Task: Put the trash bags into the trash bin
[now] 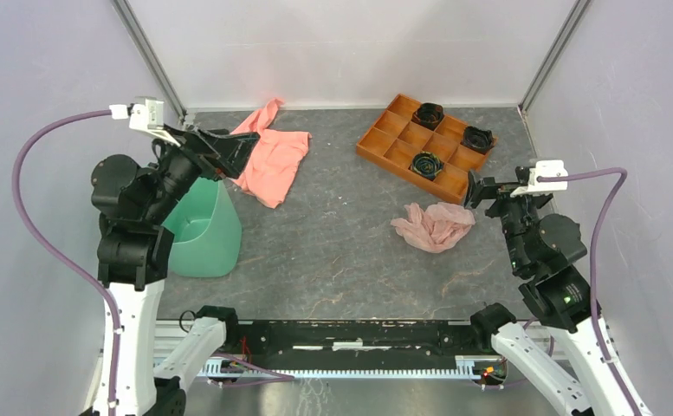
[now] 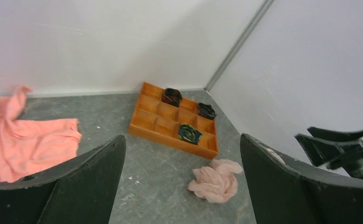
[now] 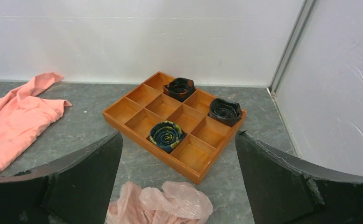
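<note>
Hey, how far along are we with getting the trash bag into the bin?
Nothing done yet: the trash bag lies crumpled on the table, apart from the trash bin. Nothing in hand: left claw and right claw are both open and empty, the right nearer the bag. To do: grasp the bag, carry it across, drop it in.

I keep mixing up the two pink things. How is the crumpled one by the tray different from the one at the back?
The trash bag is pale and see-through; the cloth is solid salmon pink. The trash bag is a small crinkly heap; the cloth lies spread wider. Both are pink, on the table.
</note>
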Motion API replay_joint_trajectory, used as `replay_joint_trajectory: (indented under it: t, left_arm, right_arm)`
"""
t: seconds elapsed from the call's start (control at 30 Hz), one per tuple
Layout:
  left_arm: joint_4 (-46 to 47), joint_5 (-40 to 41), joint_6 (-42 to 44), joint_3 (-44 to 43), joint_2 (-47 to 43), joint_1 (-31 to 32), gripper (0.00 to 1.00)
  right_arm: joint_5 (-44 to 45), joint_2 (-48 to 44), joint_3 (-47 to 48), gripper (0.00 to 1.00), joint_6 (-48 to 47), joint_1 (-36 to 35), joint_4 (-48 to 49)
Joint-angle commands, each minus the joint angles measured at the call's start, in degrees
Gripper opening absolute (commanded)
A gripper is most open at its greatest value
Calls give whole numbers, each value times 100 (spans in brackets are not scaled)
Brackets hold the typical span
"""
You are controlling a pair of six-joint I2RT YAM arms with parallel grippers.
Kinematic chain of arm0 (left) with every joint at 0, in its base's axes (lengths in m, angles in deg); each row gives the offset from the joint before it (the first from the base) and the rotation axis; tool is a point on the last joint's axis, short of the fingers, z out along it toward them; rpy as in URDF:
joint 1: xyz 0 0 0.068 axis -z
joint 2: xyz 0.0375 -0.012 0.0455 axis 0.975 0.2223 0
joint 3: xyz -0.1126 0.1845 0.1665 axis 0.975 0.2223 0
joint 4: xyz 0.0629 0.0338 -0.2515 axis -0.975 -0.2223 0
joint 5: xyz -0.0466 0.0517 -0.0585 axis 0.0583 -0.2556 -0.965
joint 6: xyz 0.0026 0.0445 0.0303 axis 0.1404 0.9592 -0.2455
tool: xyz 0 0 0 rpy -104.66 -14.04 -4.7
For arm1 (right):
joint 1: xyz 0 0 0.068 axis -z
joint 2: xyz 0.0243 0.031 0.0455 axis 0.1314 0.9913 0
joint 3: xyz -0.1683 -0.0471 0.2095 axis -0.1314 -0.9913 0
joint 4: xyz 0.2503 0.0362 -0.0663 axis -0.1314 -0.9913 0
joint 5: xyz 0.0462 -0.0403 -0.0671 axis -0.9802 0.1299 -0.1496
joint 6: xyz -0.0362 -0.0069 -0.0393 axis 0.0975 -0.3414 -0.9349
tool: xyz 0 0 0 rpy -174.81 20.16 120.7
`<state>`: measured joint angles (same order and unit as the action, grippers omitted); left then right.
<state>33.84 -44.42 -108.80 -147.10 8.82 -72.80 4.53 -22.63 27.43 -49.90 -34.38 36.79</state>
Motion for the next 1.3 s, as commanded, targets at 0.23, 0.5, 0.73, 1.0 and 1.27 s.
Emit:
replay_joint_trajectory:
  t: [0.23,0.5,0.73,1.0,1.27]
  left_arm:
    - [651,1068,-122,932,504,2650,99]
    - [1623,1039,-783,2173,699,3550,100]
    - [1471,1072,-1170,2729,550,3639,100]
    - [676,1482,-938,2862,240,3651,100]
    - [807,1342,-851,2972,820,3649,100]
  right_arm:
    - [-74,-31,-674,98,-145,419,186]
    - [189,548,-1644,98,749,468,313]
    - [-376,2484,-1843,98,1298,714,641]
    - [-1714,3321,-2211,95,1341,1375,1292]
    - [-4662,3803,-2152,73,1410,591,1708]
